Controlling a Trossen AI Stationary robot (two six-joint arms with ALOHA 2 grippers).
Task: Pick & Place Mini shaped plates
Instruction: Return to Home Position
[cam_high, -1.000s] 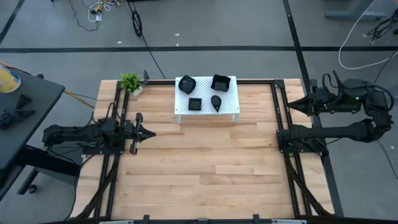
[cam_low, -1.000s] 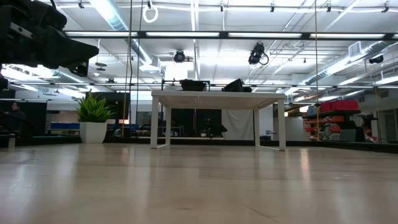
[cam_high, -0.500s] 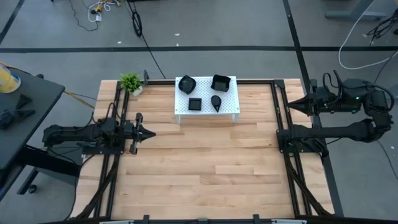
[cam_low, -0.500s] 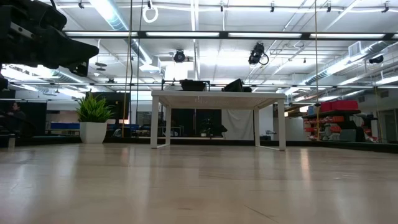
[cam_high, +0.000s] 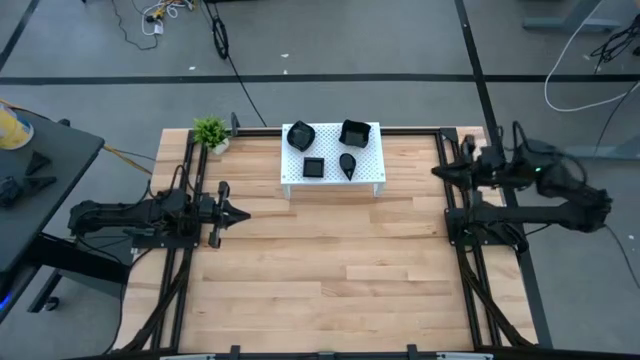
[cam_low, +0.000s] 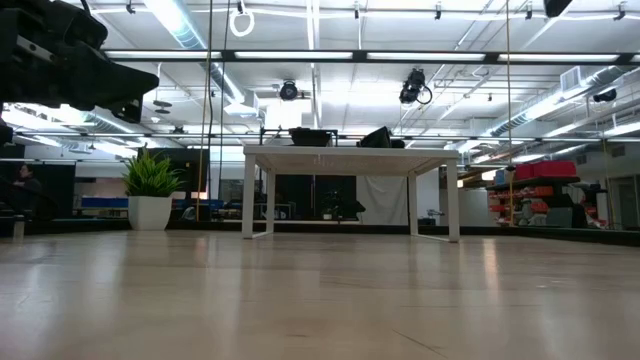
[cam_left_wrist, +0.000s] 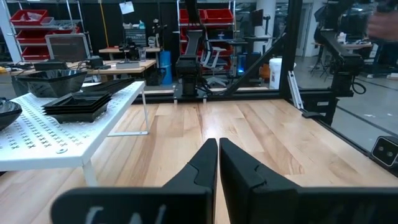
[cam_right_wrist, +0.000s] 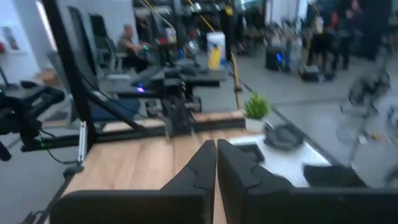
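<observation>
Black dishes: mini shaped plates (cam_high: 314, 167), four stacks on the white stand (cam_high: 372, 170), roughly between both claws' tips.
Left gripper (cam_high: 245, 213): clenched, empty; stand near, ahead and aside.
Right gripper (cam_high: 437, 172): clenched, empty; points toward stand, apart.

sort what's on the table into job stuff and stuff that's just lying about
Job:
- wavy plates
- big square plates
- small square plates
- leaf plates
All sit on the stand.

Lying about:
- plant, at the table's far left corner
</observation>
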